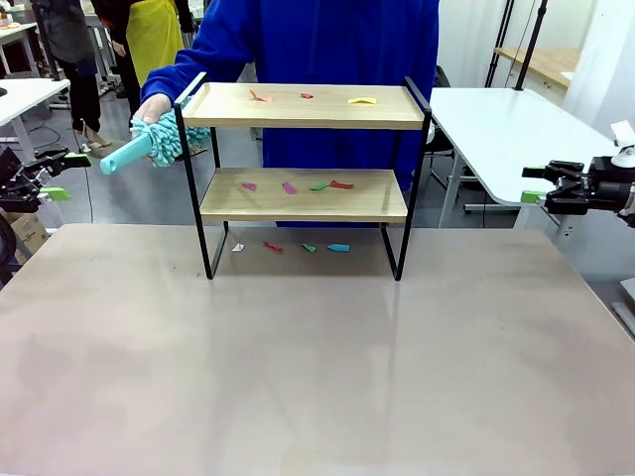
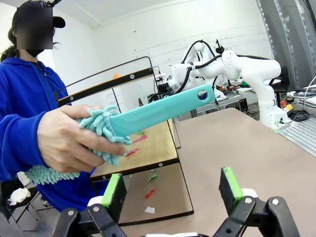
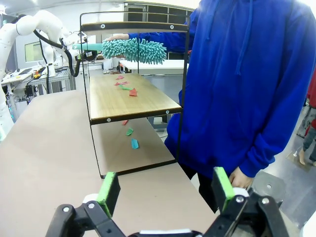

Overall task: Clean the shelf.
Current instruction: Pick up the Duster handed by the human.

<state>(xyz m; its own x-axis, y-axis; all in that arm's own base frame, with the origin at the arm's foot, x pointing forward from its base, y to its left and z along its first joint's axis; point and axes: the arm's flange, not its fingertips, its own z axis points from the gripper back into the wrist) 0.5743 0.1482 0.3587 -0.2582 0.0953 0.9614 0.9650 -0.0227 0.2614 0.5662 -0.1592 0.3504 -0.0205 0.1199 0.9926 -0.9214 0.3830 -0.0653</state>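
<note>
Front view: I am holding my left gripper (image 1: 67, 176) open at the far left, near the teal duster (image 1: 149, 147) a person's hand (image 1: 152, 107) is gripping; the shelf (image 1: 308, 113) is standing on the table's (image 1: 298, 377) far middle; my right gripper (image 1: 536, 185) is hovering open at far right.

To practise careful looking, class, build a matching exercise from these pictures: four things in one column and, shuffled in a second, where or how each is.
Things:
1 duster
2 yellow scrap
3 blue scrap
4 left gripper

Place or state:
a on the table, under the shelf
b on the top board
c in the person's hand
d open, holding nothing

Pairs: 1-c, 2-b, 3-a, 4-d.
</note>
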